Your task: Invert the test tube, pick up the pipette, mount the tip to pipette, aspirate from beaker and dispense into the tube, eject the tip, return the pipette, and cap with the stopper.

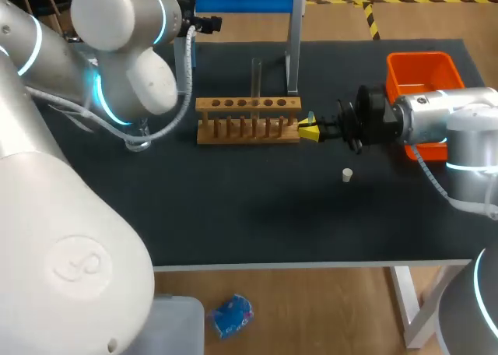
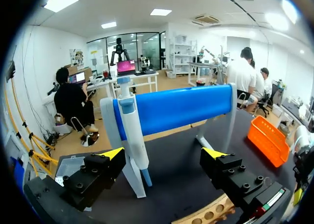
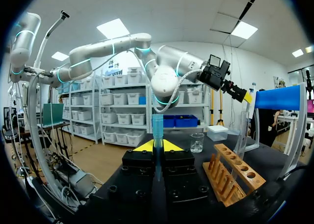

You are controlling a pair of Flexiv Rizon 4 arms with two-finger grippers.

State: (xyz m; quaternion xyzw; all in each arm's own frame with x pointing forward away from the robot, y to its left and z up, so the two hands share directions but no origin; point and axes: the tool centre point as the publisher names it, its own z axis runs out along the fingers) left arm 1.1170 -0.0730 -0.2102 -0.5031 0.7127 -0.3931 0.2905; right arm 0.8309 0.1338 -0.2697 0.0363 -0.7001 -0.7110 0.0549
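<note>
Clamping blue tip (image 3: pixel 157 123), R tool (image 3: pixel 157 146) beside rack (image 1: pixel 233 103); L tool (image 2: pixel 164 155) released.

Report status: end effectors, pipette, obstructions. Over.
Left end effector open, pipette ahead on blue stand, not gripped. Right end effector shut on blue tip beside rack. Nothing blocking the pipette.

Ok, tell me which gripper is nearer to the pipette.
Left. The left gripper is open, facing the pipette hanging on its stand, just short of it; the right gripper, holding a blue tip, is away at the end of the wooden rack.
</note>
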